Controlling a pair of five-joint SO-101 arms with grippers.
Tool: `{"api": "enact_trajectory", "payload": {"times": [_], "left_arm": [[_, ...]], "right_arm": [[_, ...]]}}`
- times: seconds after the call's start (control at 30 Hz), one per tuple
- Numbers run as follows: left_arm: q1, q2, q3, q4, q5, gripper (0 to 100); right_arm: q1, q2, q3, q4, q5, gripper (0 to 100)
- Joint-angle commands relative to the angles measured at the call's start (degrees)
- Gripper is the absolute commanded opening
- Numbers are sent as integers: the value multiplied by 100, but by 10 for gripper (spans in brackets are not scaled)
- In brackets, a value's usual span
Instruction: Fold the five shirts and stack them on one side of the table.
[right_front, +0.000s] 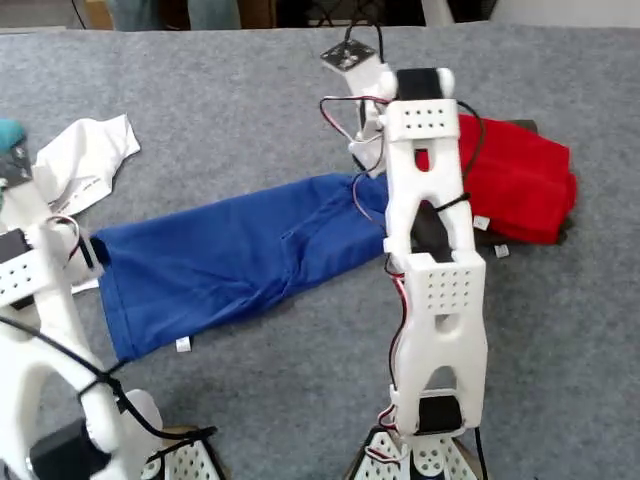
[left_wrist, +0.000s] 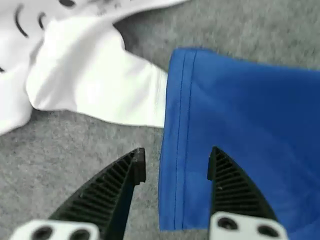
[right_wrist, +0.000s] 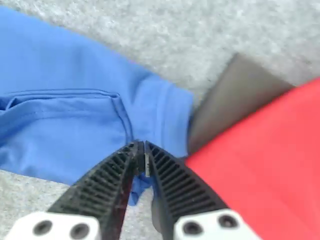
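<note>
A blue shirt (right_front: 230, 255) lies folded into a long strip across the middle of the table. My right gripper (right_wrist: 142, 147) is shut above the blue shirt (right_wrist: 75, 125) at the end next to the red shirt (right_wrist: 270, 165); no cloth is pinched between its fingers. In the high view that gripper (right_front: 372, 170) sits under the right arm's wrist. My left gripper (left_wrist: 176, 155) is open, with its fingers on either side of the hemmed edge of the blue shirt (left_wrist: 240, 125) at the other end. A crumpled white shirt (left_wrist: 90, 80) lies just beyond it.
A folded red shirt (right_front: 520, 175) rests on a dark shirt (right_front: 440, 230) at the right. The white shirt (right_front: 85, 160) is at the left, with a teal cloth (right_front: 10, 132) at the far left edge. Grey felt (right_front: 300, 380) covers the table.
</note>
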Motion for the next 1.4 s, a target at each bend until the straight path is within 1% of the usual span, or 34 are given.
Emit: {"api": "enact_trajectory", "payload": {"times": [0.0, 0.13, 0.27, 0.4, 0.5, 0.6, 0.67, 0.77, 0.83, 0.87, 0.9, 1.03, 1.2, 1.27, 1.37], "left_arm": [[-40, 642, -330, 422, -18, 233], [-57, 1363, -426, 475, 62, 249], [-48, 1609, -497, 431, 193, 249], [-57, 1837, -321, 211, 193, 245], [-57, 2127, -145, -123, 290, 239], [-48, 2505, -101, -422, 466, 186], [-31, 2813, -163, -466, 475, 156], [-48, 3182, -426, -369, 475, 101], [-40, 3367, -646, -167, 475, 35], [-13, 3455, -734, -88, 466, 24], [-13, 3499, -769, -53, 466, 34], [4, 3402, -910, -35, 440, 29], [110, 2549, -1244, 659, 422, 29], [382, 2022, -1376, 958, 325, 29], [1165, 1292, -1429, 1169, 404, 29]], "right_arm": [[62, -611, -13, 53, 185, 15], [44, -919, 374, 44, 229, 15], [53, -1095, 532, 44, 229, 15], [53, -1191, 549, 44, 229, 15], [53, -1297, 549, 44, 229, 15], [53, -1473, 549, 44, 229, 15], [53, -1631, 549, 44, 229, 15], [53, -1912, 549, 44, 229, 15], [53, -2097, 549, 44, 229, 15], [53, -2176, 558, 44, 273, 15], [53, -2255, 567, 44, 343, 15], [62, -2571, 866, 44, 545, 15], [79, -2941, 1270, 44, 527, 15], [88, -3081, 1288, 44, 510, 15], [105, -3327, 1279, 44, 510, 15]]}}
